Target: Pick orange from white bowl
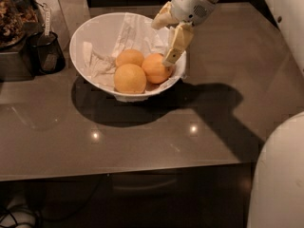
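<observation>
The orange (156,69) lies in the white bowl (80,34) at its right side, touching two paler fruits (129,78) on crumpled white paper (124,32). The gripper (163,42) hangs over the bowl's right rim, fingers (178,42) spread and holding nothing; the longer one points down just beside the orange's upper right. The bowl stands on the dark glossy desk (142,141). A small black cup (47,53) sits to its left, holding a pale strip (46,19) whose marks are too small to read.

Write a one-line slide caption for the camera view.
Gripper, open, at the white bowl's right rim, one finger down beside the orange; two paler fruits lie next to it.
</observation>
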Robot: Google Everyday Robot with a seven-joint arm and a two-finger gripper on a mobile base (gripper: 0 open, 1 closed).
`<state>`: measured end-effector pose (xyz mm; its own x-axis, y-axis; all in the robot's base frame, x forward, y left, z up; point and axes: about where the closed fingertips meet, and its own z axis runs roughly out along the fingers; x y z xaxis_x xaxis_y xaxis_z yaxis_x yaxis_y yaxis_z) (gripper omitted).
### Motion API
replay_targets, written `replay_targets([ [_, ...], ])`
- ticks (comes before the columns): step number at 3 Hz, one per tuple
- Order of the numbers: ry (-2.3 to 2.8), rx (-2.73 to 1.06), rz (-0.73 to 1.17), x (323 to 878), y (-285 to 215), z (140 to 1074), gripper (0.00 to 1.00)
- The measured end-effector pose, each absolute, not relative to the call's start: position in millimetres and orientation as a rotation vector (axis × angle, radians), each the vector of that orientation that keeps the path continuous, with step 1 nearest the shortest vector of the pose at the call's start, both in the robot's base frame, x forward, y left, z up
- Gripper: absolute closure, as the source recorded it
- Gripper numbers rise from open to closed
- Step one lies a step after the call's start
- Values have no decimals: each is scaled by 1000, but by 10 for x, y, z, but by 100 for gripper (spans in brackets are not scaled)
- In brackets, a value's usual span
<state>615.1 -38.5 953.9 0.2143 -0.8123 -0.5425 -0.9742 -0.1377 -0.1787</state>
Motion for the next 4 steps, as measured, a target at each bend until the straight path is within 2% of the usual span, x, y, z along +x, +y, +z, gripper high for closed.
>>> replay_targets([
  [1,1651,-2025,470,6175,-318,9407,21],
  [2,1649,-2062,507,6206,-227,9259,28],
  [4,1640,-2114,555,6271,-96,9044,22],
])
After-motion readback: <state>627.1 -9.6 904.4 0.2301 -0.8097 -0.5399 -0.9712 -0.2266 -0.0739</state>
